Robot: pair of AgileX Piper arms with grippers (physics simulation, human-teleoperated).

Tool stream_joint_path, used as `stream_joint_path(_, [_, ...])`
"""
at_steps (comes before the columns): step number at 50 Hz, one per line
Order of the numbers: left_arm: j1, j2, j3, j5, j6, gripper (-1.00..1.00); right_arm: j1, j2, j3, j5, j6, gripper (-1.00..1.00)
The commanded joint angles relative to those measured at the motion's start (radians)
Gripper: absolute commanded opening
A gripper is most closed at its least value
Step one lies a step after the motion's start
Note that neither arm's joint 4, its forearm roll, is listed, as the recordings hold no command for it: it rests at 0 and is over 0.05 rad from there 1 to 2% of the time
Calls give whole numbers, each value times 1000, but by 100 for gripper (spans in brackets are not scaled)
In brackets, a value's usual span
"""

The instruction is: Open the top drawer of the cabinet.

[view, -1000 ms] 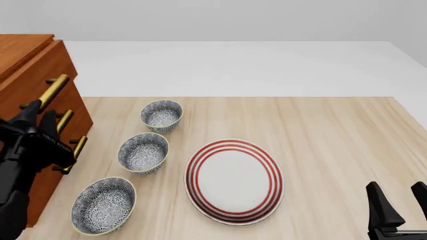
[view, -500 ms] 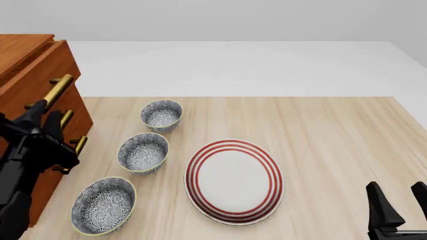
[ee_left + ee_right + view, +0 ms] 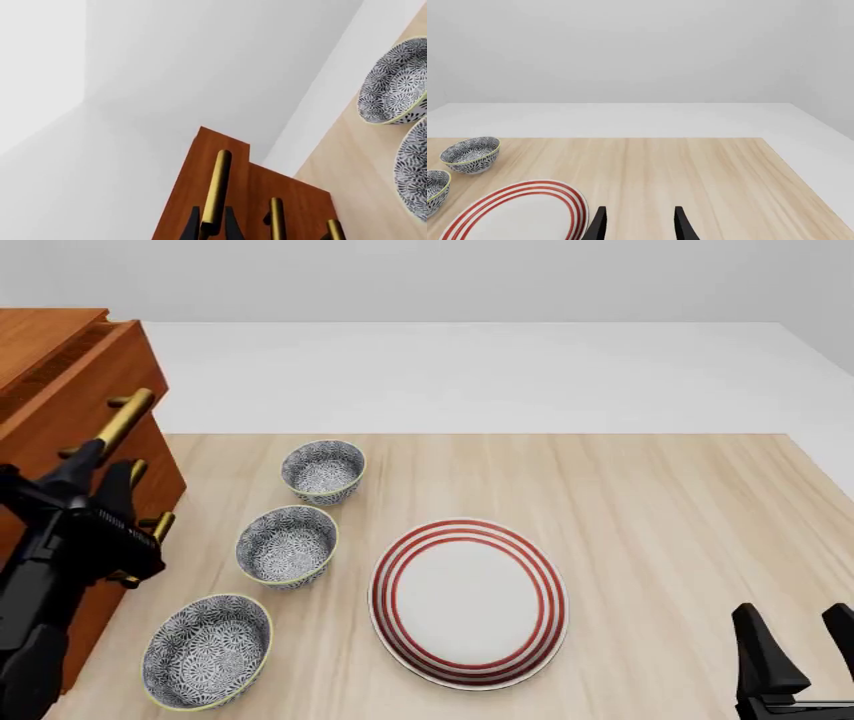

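While your right gripper (image 3: 805,645) waited at the near right corner of the pale wooden table (image 3: 667,490), its jaws spread and holding nothing, the work sat with your left gripper (image 3: 91,465) at the left edge. Its black fingers (image 3: 193,227) pinched the near end of the brass bar handle (image 3: 216,186) of the top drawer (image 3: 74,390), one finger on each side of the bar. That reddish-brown wooden drawer front stood slightly proud of the tall three-drawer cabinet (image 3: 40,335), so I judged the drawer only just started.

To do the pull well, you needed to keep the pinch firm and draw straight out along the drawer's travel, toward the table's middle, without twisting. An off-centre grip like that could cock the drawer sideways. The three blue-patterned bowls (image 3: 287,544) lay near the path, beyond them the red-ringed white plate (image 3: 469,601).
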Motion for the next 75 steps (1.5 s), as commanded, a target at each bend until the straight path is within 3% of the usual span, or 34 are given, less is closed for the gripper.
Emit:
stream_joint_path(1, [-26,17,-13,34,-1,-100,0,0,0,0,0,100])
stream_joint_path(59, [-30,-3,-12,52,-6,-100,0,0,0,0,0,100])
stream_joint_path(60, [-30,-6,-11,54,-5,100,0,0,0,0,0,100])
stream_joint_path(75, [-18,-48,20,63,25,100,0,0,0,0,0,100])
